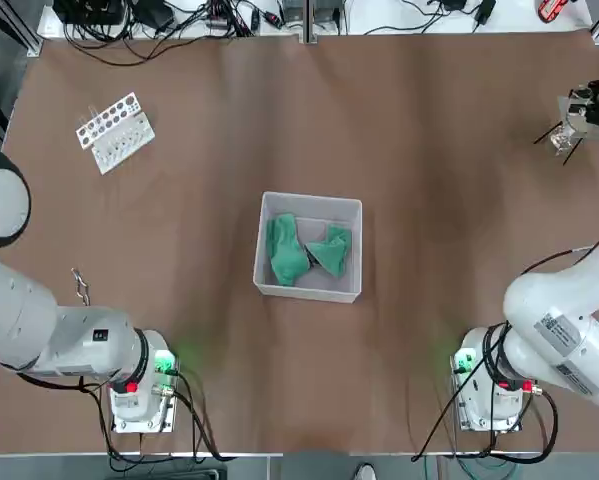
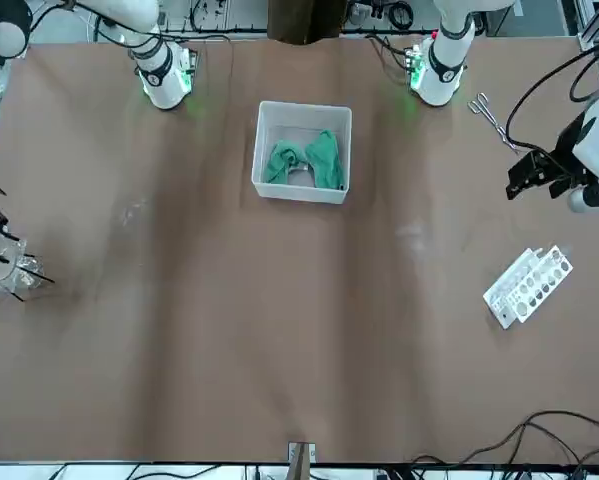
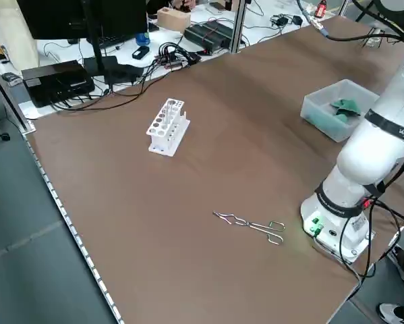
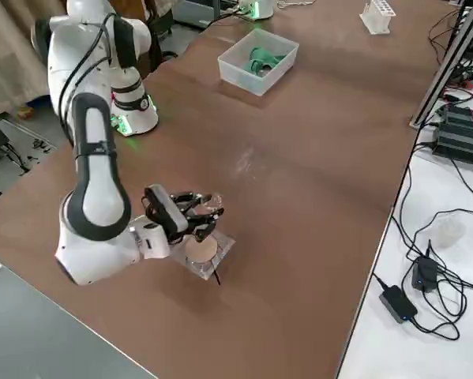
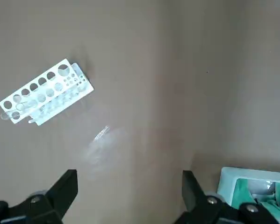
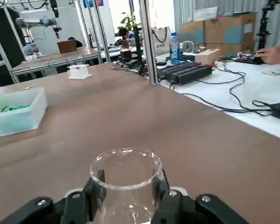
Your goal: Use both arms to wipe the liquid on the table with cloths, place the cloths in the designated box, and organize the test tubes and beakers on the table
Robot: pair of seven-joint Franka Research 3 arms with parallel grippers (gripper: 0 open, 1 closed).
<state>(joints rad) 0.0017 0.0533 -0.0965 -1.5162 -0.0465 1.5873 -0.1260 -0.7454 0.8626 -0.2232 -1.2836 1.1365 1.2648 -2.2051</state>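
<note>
The right claw (image 6: 125,205) grips the glass beaker (image 6: 125,179) between its fingers at the worktop's (image 1: 429,150) far right edge. Smooth glass could slip or tip. The left claw (image 5: 130,196) hangs wide, empty, near the cloth-filled box (image 1: 309,247).

Lit evenly and brightly from overhead, with only soft, short shadows under the box (image 1: 310,288) and the rack (image 1: 115,132). Showed a pale sheen on the table (image 2: 279,330) near the middle of the front view and again in the left wrist view (a faint whitish smear beside the rack). Glowed green at both arm bases, tinting the brown surface there. Stayed sharp throughout except for the beaker (image 6: 125,179), slightly soft so close to the right wrist lens, with bright background windows washed out.
</note>
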